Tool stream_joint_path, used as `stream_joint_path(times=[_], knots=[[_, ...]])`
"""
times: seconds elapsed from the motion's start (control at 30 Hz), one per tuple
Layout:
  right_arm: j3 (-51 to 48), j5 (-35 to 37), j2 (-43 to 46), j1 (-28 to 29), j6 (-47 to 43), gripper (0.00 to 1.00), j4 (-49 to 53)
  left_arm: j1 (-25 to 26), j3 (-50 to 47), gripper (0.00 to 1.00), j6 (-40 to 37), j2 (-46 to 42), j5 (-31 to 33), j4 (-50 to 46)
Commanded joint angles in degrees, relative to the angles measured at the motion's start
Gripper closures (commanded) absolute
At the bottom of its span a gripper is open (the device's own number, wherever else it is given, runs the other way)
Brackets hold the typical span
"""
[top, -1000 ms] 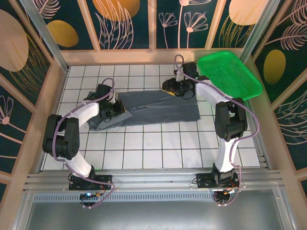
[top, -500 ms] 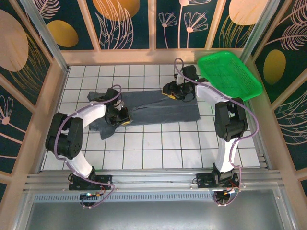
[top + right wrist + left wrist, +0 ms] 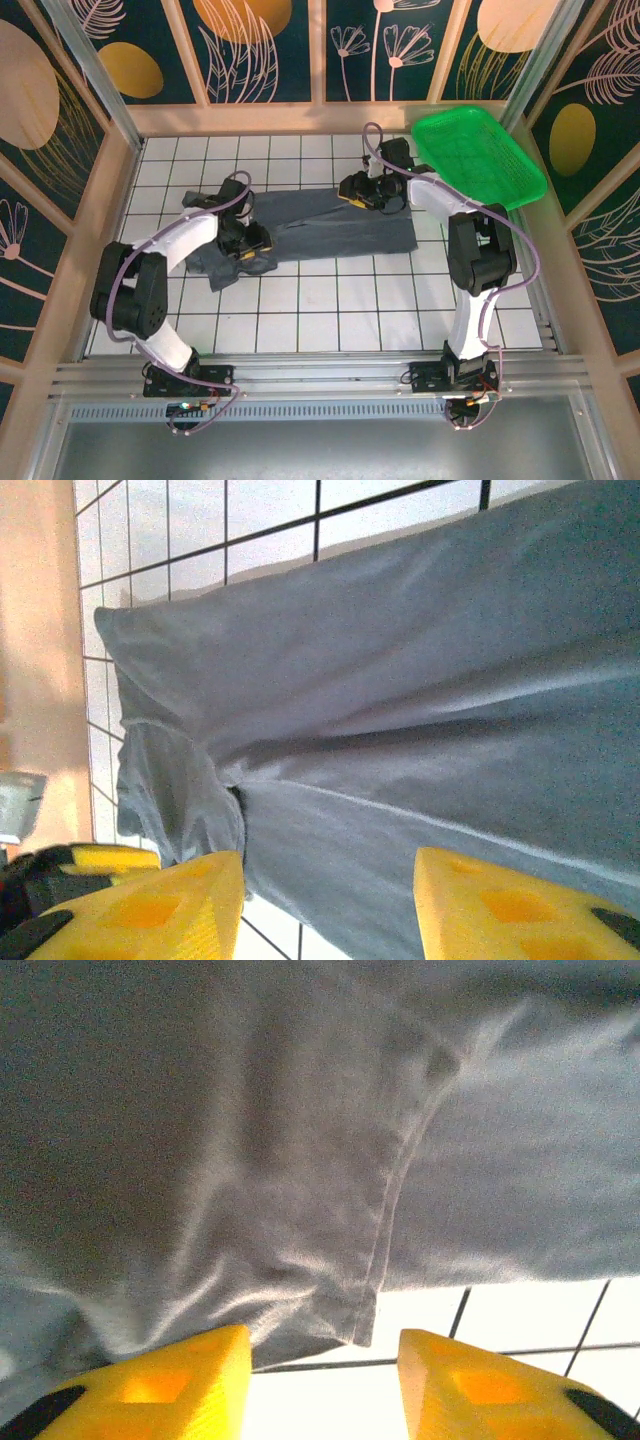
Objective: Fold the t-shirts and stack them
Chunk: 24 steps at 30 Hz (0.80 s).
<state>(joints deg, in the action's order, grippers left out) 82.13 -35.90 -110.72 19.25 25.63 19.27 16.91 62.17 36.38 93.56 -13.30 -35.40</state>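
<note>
Left gripper (image 3: pixel 250 256): yellow fingers (image 3: pixel 160 1385) parted with nothing between them, set low at the near-left end of the t-shirt (image 3: pixel 340 225). In its wrist view a stitched hem corner of the cloth ends just short of the gap, and white tile shows beneath.

Right gripper (image 3: pixel 352 190): fingers (image 3: pixel 520 910) also spread, clamped on nothing, at the far edge of the same garment. In its wrist view grey cloth runs under and beyond the gap.

T-shirt: one item, dark slate-grey, lying flat as a long band across the far middle of the white tiled table (image 3: pixel 330 300). The left end is rumpled and bunched.

Obstructions: left arm (image 3: pixel 185 235) crosses over the rumpled left end, hiding part of it. Right arm (image 3: pixel 440 195) reaches in from the right, over the shirt's far-right corner.

Surroundings: bright green mesh basket (image 3: pixel 480 155), tilted in the far-right corner, apart from the shirt, just beside the right arm.
</note>
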Motion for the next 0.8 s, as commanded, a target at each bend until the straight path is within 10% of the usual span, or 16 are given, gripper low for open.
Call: stream_joint_path(times=[0.0, 0.37, 0.77], knots=[[-2.1, -2.5, 3.5, 1.1, -2.7, 0.51, -2.8, -8.3, -2.4, 0.64, 4.7, -3.4, 7.3, -1.6], [-2.3, -3.3, 4.3, 3.1, -4.5, 0.51, -1.7, -22.0, -6.1, 0.63, -0.3, -1.1, 9.5, 8.9], [-2.2, -3.5, 4.9, 3.1, -3.8, 0.51, -1.7, -23.2, -10.2, 0.61, -4.5, 1.9, 6.4, 14.7]])
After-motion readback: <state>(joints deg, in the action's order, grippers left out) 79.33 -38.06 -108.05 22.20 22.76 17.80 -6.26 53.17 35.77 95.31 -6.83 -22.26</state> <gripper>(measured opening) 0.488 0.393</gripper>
